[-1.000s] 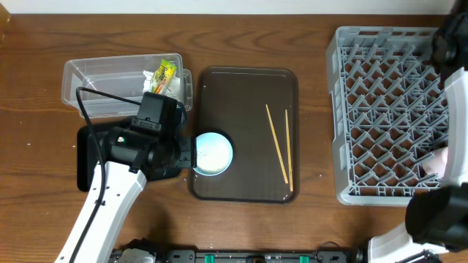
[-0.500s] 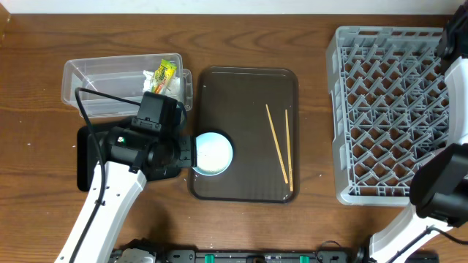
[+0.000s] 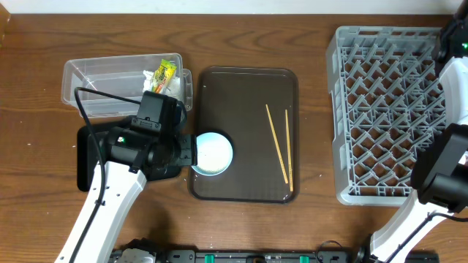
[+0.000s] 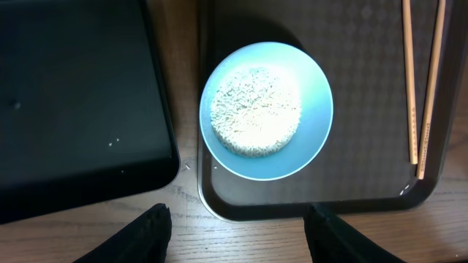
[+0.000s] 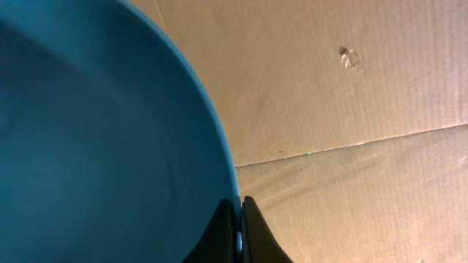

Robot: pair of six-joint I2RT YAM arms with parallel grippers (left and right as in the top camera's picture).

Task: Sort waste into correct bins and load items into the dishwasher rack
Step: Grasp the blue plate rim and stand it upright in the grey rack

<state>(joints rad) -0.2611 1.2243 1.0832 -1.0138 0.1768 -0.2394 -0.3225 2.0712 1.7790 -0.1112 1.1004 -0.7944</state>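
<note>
Hovering with its fingers spread apart and nothing between them, the left hand [image 4: 238, 219] is seen over the near edge of the dark brown serving tray [image 4: 351, 183]. The light blue bowl [image 4: 313, 109] lies just ahead of it, untouched. A mound of white rice [image 4: 256, 109] is held in the bowl, and the black tray [image 4: 73, 95] lies just beside it. The right hand [image 5: 238, 219] is pinched together on the rim of the dark blue plate [image 5: 95, 146] (only cardboard shows behind it, so its place relative to the rack cannot be told). Further out on the table [image 3: 292, 36], the chopsticks [image 3: 281, 150] lie on the serving tray, and the tissue [image 3: 150, 79] and wrapper [image 3: 167, 71] are in the clear tub [image 3: 95, 80]. No dish is seen in the dishwasher rack [image 3: 387, 109]. The step in hand is judged to be the loading of the plate into the rack, with the bowl awaiting emptying. For the next move, the left hand would need to be lowered onto the bowl's near rim and closed, and the bowl kept level until a bin is reached.
</note>
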